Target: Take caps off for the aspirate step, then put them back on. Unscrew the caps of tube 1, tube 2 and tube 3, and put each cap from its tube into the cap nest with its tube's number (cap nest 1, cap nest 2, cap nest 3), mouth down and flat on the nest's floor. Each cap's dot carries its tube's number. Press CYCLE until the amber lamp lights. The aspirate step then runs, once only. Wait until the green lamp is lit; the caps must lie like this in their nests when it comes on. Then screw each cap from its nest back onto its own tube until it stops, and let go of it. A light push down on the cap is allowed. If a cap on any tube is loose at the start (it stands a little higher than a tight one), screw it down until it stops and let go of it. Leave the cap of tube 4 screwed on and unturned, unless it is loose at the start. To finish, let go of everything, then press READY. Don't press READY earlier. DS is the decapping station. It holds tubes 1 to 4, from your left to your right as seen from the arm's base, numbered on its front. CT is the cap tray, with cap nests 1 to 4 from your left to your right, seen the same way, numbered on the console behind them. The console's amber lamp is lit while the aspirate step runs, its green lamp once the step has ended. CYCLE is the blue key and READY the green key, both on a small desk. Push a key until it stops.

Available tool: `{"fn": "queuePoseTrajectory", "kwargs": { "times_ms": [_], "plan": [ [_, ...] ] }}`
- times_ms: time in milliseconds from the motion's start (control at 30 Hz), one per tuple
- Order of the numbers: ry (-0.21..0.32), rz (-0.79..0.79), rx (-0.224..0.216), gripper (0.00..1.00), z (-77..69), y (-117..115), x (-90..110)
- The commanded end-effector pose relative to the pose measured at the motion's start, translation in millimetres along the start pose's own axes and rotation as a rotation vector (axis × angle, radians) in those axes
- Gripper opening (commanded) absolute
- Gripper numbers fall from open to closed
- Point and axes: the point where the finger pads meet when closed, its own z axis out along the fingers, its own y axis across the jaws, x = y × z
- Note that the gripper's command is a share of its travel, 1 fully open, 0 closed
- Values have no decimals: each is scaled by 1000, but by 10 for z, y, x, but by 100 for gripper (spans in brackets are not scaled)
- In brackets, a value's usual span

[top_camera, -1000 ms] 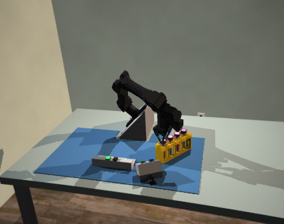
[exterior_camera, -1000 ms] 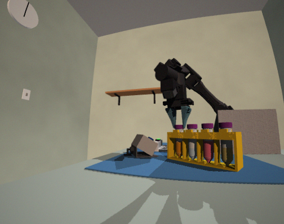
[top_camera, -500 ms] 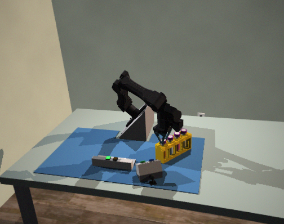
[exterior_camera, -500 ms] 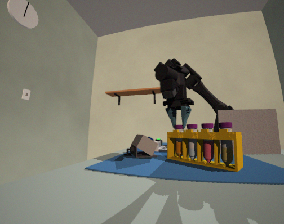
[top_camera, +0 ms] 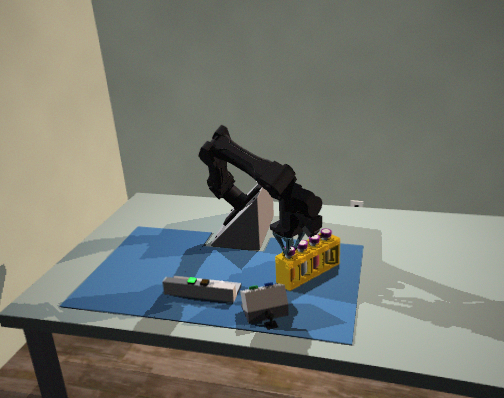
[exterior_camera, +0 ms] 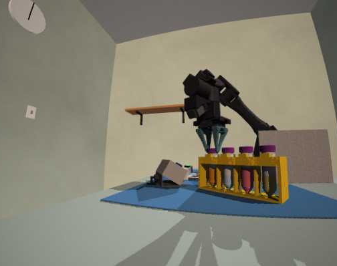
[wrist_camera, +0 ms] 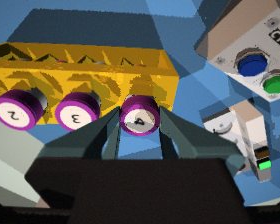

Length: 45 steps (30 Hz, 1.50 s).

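Cap 2 [wrist_camera: 17, 111] whole, near wrist view's edge
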Motion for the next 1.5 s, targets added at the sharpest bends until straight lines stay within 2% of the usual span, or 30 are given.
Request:
{"fn": "queuePoseTrajectory", "kwargs": {
  "times_ms": [0, 333, 600, 633, 1033, 1467],
  "plan": [
    [-17, 118, 3, 0, -57, -8, -23],
    [-17, 267, 2, 0, -57, -8, -23],
    [-17, 267, 2, 0, -58, -8, -23],
    [-17, 267, 2, 49, -58, -8, -23],
    [-17, 267, 2, 49, -58, -8, -23],
    [-17, 267, 2, 49, -388, -5, -17]
  ]
}}
